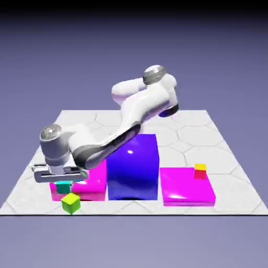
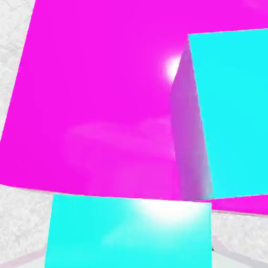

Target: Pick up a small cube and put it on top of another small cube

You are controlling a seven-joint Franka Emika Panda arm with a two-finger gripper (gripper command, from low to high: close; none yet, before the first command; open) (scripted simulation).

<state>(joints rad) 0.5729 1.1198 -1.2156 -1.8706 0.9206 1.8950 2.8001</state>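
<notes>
Gripper (image 1: 63, 181) clamped on the small cube (image 1: 63, 187) just above the left magenta block (image 1: 94, 183); lime cube (image 1: 70, 203) sits just before that block.

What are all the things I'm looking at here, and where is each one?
teal cubes: two, teal-green with turquoise tops, one directly under the hand at the left magenta block's front, gripped, the other beside it on that block.
lime cube: one, lime-green, on the table's front edge.
red-and-yellow cube: one, on the right magenta block.
magenta blocks: two, low, either side of the blue block.
blue block: one, tall, centre.
table: one, pale hexagon-patterned.
gripper: one, grey, shut on a teal cube.
arm: one, white.
</notes>
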